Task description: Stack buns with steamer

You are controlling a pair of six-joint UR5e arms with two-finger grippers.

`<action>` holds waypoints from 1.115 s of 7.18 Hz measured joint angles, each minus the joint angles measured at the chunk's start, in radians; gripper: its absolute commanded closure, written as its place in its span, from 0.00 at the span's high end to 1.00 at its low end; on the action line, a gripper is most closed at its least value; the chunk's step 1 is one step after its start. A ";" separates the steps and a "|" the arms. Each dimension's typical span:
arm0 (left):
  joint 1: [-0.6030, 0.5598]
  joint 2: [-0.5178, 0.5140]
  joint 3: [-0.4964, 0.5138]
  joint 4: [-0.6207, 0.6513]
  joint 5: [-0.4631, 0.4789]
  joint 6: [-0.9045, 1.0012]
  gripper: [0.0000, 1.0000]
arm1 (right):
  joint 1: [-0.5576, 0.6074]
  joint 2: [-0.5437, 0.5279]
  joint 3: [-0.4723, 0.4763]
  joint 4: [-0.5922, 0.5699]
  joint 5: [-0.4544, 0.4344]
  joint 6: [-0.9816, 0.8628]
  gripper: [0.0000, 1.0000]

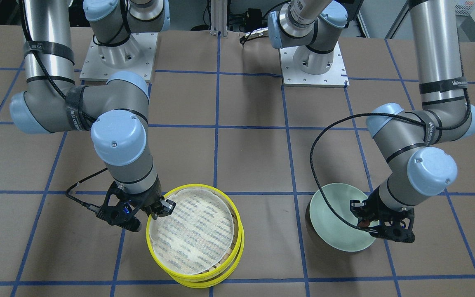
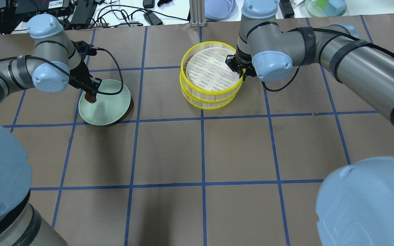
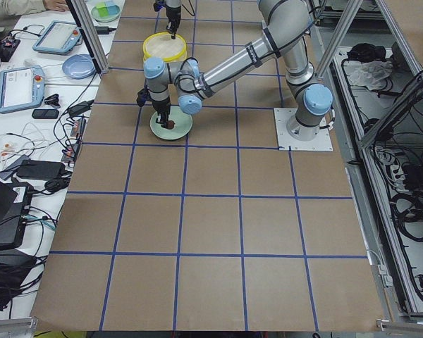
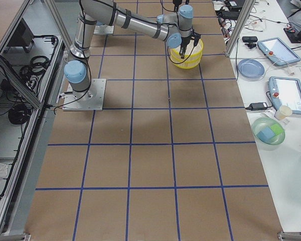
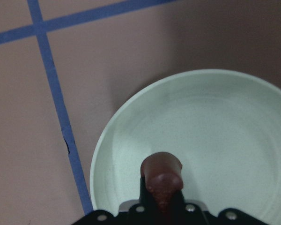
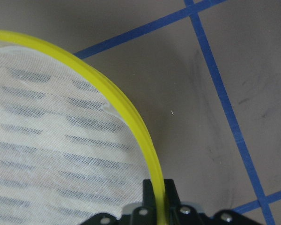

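Observation:
My left gripper (image 2: 91, 93) is shut on the dark reddish-brown bun (image 5: 162, 176), holding it just over the near-left part of the pale green plate (image 2: 111, 106). The bun also shows in the front view (image 1: 362, 224). My right gripper (image 2: 239, 70) is shut on the yellow rim (image 6: 131, 119) of the upper steamer tier (image 2: 210, 70). That tier lies over the lower tier (image 2: 206, 101), slightly offset; I cannot tell whether they touch. The upper tier's white liner is bare. The pale cream bun is out of view.
The brown table top carries a blue tape grid. Both arm bases (image 1: 118, 62) stand at the robot's side. A side bench past the far edge holds cables, a blue dish (image 2: 219, 8) and a green bowl (image 2: 325, 7).

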 measured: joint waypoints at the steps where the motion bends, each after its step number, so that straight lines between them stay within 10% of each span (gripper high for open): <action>1: -0.001 0.020 0.023 -0.033 -0.008 -0.004 0.00 | 0.001 0.001 -0.001 -0.003 0.001 0.004 0.00; 8: -0.033 0.129 0.053 -0.123 -0.074 -0.111 0.00 | 0.003 0.011 -0.008 -0.038 0.020 0.005 0.00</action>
